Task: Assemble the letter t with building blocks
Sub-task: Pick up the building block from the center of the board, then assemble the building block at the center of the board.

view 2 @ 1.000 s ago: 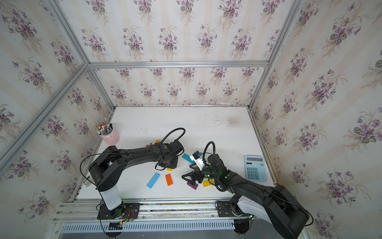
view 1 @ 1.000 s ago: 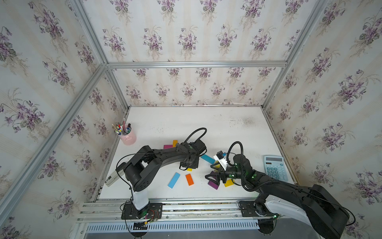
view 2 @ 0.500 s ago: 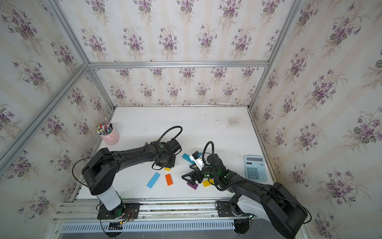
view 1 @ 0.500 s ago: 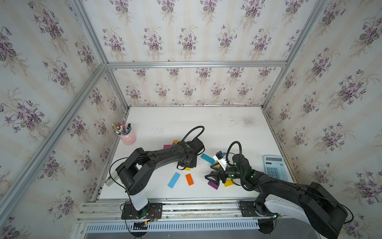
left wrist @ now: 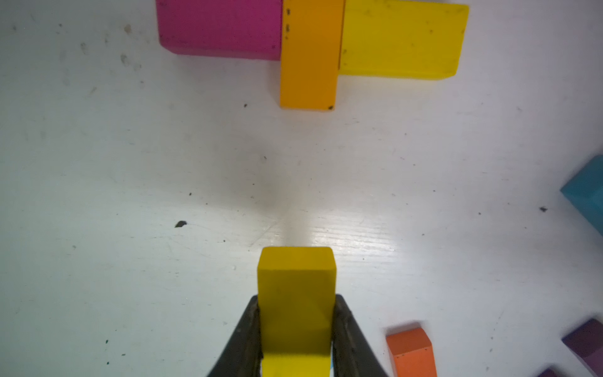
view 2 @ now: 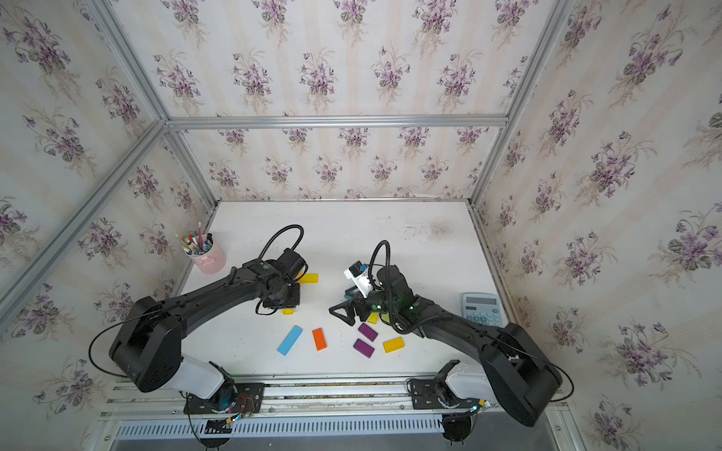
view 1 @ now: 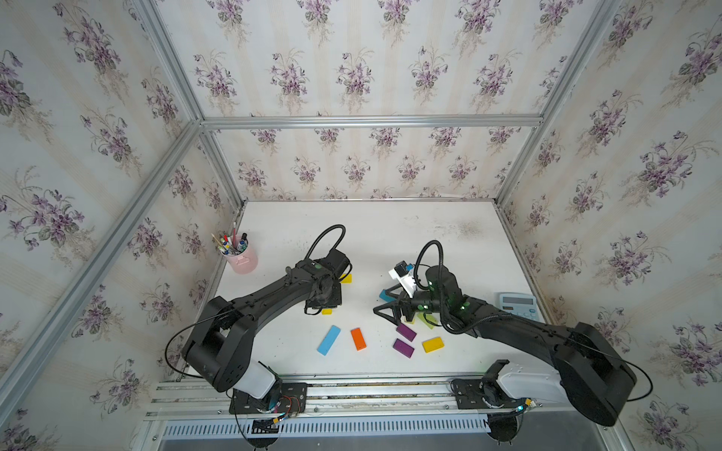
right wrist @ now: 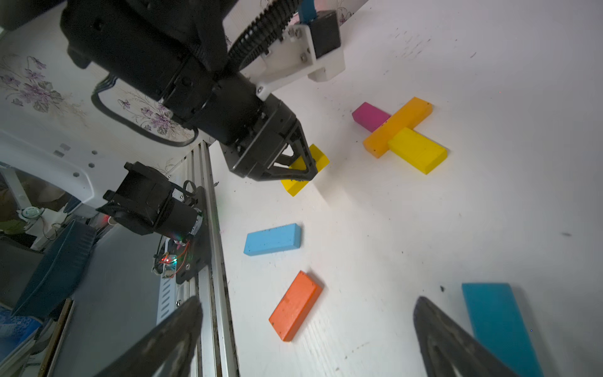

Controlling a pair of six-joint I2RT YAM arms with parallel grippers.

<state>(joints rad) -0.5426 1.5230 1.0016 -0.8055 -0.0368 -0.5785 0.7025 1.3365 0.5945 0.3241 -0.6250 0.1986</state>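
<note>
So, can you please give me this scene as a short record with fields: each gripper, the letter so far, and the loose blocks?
Left gripper: shut on a short yellow block
Right gripper: open, holding nothing
Letter so far: orange stem with pink block and larger yellow block touching its two sides
Held block: apart from the stem, not yet joined
Loose blocks: light blue, orange, two purple, yellow, teal

A pink block (left wrist: 218, 29), long orange block (left wrist: 310, 55) and wide yellow block (left wrist: 401, 39) lie flat, touching, as a cross left of centre; just nearer, the left gripper (left wrist: 296, 326) pinches a short yellow block (left wrist: 296, 277); a blue block (view 1: 329, 339) and red-orange block (view 1: 358, 338) lie nearer still.
</note>
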